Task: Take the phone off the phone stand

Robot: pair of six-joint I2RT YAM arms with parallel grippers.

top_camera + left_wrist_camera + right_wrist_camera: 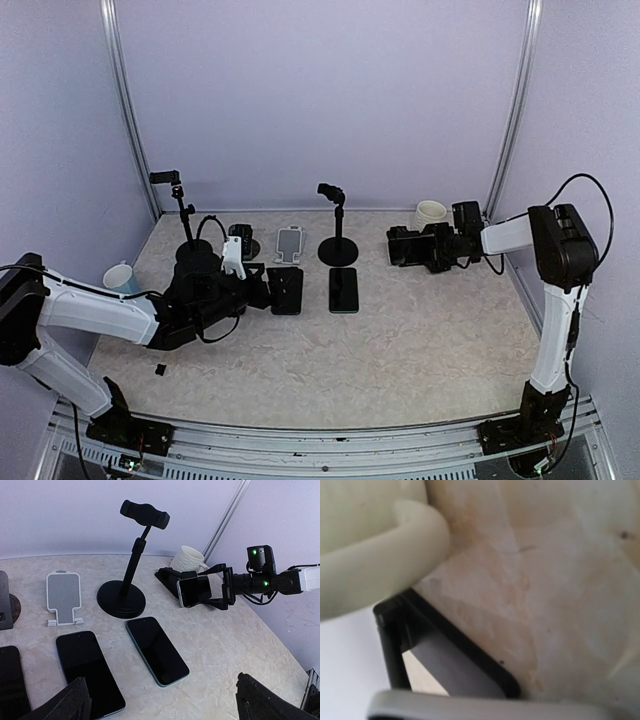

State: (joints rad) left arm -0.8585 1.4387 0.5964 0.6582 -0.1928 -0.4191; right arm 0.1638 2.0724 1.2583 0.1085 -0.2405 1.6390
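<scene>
Mug (120, 277), pale, stands far left on the worktop (430, 340), mouth up. Its inside is too small to read.

Tall clamp stand (180, 215) stands just behind and right of it on a round black base.

Left gripper (258, 288) hangs well above the worktop, jaws spread wide and holding nothing. In its own wrist view the fingers (67, 702) fill the bottom corners.

Three dark flat phones (87, 672) lie face up side by side ahead of it. The leftmost is cut by the frame edge.

White stand (63, 597) sits behind them. Right of it is the centre clamp stand (132, 555), an upright pole on a black disc.

Phone stand (167, 575), a low black wedge, sits toward the back right corner. The phone (194, 591) is on it, pale-edged and dark-faced, leaning back against the frame.

Right gripper (207, 589) reaches in from the right and brackets the phone, with one finger above and one below in the left wrist view. I cannot tell whether the pads press on it or stand just clear.

Cream cup (189, 558), ribbed with a handle, stands just behind the phone stand. It shows only a pale interior from above, and I cannot make out any contents.

Right wrist view is close and blurred. It shows the cup handle, the black stand frame and the phone's grey edge at the bottom.
</scene>
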